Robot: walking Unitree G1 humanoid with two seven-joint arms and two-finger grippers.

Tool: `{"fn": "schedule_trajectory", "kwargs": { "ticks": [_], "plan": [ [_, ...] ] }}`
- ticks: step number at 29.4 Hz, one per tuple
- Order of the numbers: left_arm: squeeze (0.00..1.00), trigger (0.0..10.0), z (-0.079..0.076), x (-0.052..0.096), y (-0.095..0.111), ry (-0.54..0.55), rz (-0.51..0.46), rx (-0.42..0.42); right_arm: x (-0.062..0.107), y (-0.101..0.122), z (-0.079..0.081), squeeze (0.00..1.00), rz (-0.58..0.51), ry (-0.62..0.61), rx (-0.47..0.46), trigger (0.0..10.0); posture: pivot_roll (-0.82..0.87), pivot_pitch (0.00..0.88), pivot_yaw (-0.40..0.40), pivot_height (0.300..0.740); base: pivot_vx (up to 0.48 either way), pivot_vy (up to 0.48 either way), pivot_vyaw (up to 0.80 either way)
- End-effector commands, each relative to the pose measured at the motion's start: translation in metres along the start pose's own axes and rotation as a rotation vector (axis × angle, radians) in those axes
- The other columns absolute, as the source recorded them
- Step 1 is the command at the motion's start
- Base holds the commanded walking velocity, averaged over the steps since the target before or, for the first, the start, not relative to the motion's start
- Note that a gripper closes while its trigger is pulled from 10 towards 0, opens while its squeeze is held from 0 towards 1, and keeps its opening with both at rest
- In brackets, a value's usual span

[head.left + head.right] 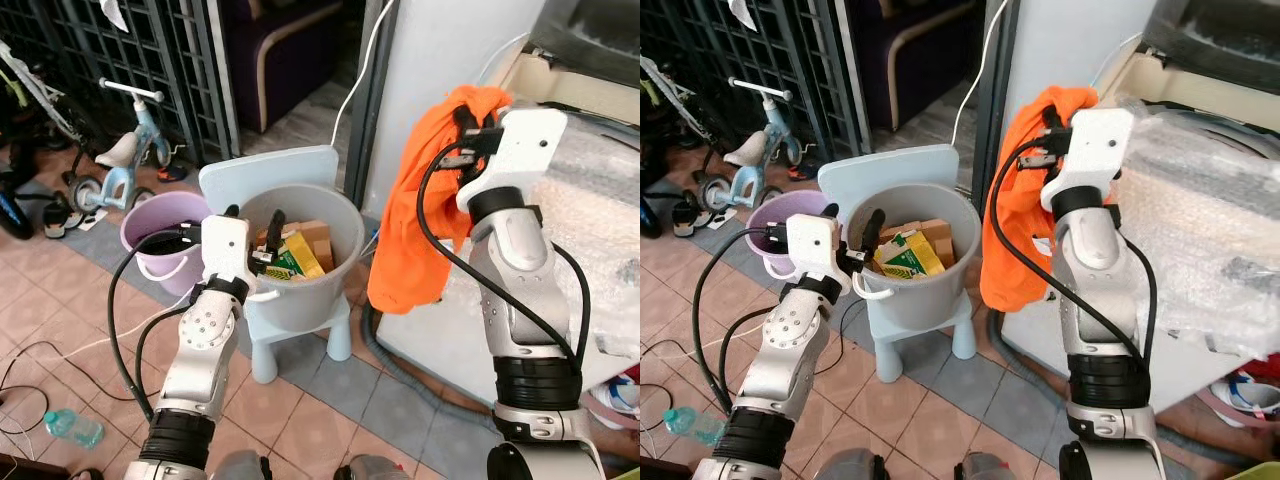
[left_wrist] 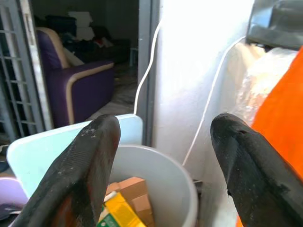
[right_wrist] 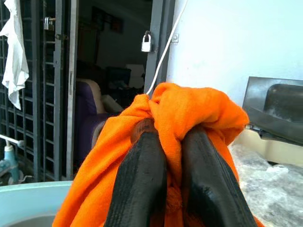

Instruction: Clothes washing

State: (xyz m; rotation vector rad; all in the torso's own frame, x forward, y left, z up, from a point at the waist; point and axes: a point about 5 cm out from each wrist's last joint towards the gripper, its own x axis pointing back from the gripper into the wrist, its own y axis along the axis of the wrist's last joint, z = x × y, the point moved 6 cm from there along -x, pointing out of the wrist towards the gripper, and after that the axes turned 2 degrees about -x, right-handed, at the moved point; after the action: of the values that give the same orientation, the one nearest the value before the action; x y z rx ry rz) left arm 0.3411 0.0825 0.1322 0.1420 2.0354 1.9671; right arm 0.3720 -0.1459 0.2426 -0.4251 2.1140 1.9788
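An orange garment (image 1: pixel 425 215) hangs from my right gripper (image 1: pixel 466 122), which is shut on its bunched top beside the white washing machine (image 1: pixel 590 250). In the right wrist view the two black fingers (image 3: pixel 142 184) pinch the orange cloth (image 3: pixel 189 113) between them. My left gripper (image 1: pixel 255 230) stands open over the near rim of a grey bucket (image 1: pixel 310 290). Yellow and brown cartons (image 1: pixel 300 250) lie inside that bucket. The left wrist view has both fingers (image 2: pixel 90 165) spread wide above the bucket (image 2: pixel 161 170).
The bucket stands on a small light-blue chair (image 1: pixel 270 175). A purple bucket (image 1: pixel 160 225) sits to its left. A child's ride-on bike (image 1: pixel 120 150) and a black metal gate (image 1: pixel 140 60) are behind. A water bottle (image 1: pixel 72 427) and cables lie on the tiled floor.
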Motion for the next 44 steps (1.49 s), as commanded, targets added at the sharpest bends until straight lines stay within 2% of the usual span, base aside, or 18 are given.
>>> {"fn": "schedule_trajectory", "kwargs": {
  "ticks": [1, 4, 8, 10, 11, 14, 24, 28, 30, 32, 36, 39, 44],
  "plan": [
    [0.0, 10.0, 0.005, 0.009, -0.012, -0.002, 0.054, 0.005, 0.001, 0.02, -0.001, 0.0, -0.079, -0.025, 0.045, 10.0, -0.06, 0.082, 0.001, 0.74, 0.0, 0.0, -0.8],
    [0.0, 10.0, 0.021, 0.031, -0.036, 0.046, 0.151, 0.034, 0.006, 0.023, -0.005, 0.0, -0.101, -0.061, 0.123, 10.0, -0.07, 0.091, 0.003, 0.74, 0.0, 0.0, -0.8],
    [0.0, 10.0, 0.025, 0.043, -0.039, 0.027, 0.18, 0.035, 0.009, 0.022, -0.009, 0.0, -0.107, -0.082, 0.142, 10.0, -0.07, 0.094, 0.014, 0.74, 0.0, -0.082, -0.8],
    [0.0, 10.0, 0.024, 0.04, -0.037, 0.02, 0.178, 0.038, 0.009, 0.021, -0.009, 0.0, -0.106, -0.084, 0.146, 10.0, -0.07, 0.097, 0.016, 0.74, 0.0, -0.337, -0.8],
    [0.0, 10.0, 0.023, 0.033, -0.031, 0.015, 0.156, 0.034, 0.008, 0.021, -0.009, 0.0, -0.107, -0.086, 0.148, 10.0, -0.07, 0.098, 0.018, 0.74, 0.0, -0.345, -0.8],
    [0.0, 10.0, 0.024, 0.026, -0.024, 0.007, 0.144, 0.031, 0.007, 0.022, -0.007, 0.0, -0.111, -0.084, 0.153, 10.0, -0.07, 0.1, 0.024, 0.74, 0.0, -0.349, -0.8],
    [0.0, 10.0, 0.029, 0.03, -0.025, 0.004, 0.161, 0.018, 0.008, 0.02, -0.006, 0.0, -0.106, -0.084, 0.151, 10.0, -0.07, 0.107, 0.033, 0.74, 0.0, -0.395, -0.8],
    [0.0, 10.0, 0.033, 0.027, -0.022, 0.049, 0.146, 0.005, 0.008, 0.02, -0.003, 0.0, -0.106, -0.069, 0.138, 10.0, -0.06, 0.111, 0.036, 0.74, 0.0, 0.0, -0.8],
    [0.0, 10.0, 0.039, 0.026, -0.021, 0.086, 0.146, -0.026, 0.007, 0.02, 0.002, 0.0, -0.112, -0.037, 0.131, 10.0, -0.06, 0.112, 0.038, 0.74, 0.0, 0.0, -0.27],
    [0.0, 10.0, 0.049, 0.025, -0.02, 0.142, 0.153, -0.014, 0.005, 0.02, 0.008, 0.0, -0.108, -0.003, 0.11, 10.0, -0.06, 0.114, 0.039, 0.74, 0.0, 0.0, 0.0],
    [0.0, 10.0, 0.054, 0.025, -0.017, 0.171, 0.146, -0.008, 0.003, 0.019, 0.012, 0.0, -0.104, 0.018, 0.085, 10.0, -0.05, 0.114, 0.039, 0.74, 0.0, 0.0, 0.0],
    [0.0, 10.0, 0.059, 0.026, -0.015, 0.195, 0.133, -0.047, 0.003, 0.019, 0.021, 0.0, -0.102, 0.085, 0.054, 10.0, -0.05, 0.112, 0.037, 0.74, 0.0, 0.0, 0.0],
    [0.0, 10.0, 0.061, 0.027, -0.016, 0.203, 0.139, -0.001, 0.004, 0.021, 0.032, 0.0, -0.11, 0.14, 0.04, 10.0, -0.05, 0.106, 0.038, 0.74, 0.0, 0.0, 0.0]
  ]
}}
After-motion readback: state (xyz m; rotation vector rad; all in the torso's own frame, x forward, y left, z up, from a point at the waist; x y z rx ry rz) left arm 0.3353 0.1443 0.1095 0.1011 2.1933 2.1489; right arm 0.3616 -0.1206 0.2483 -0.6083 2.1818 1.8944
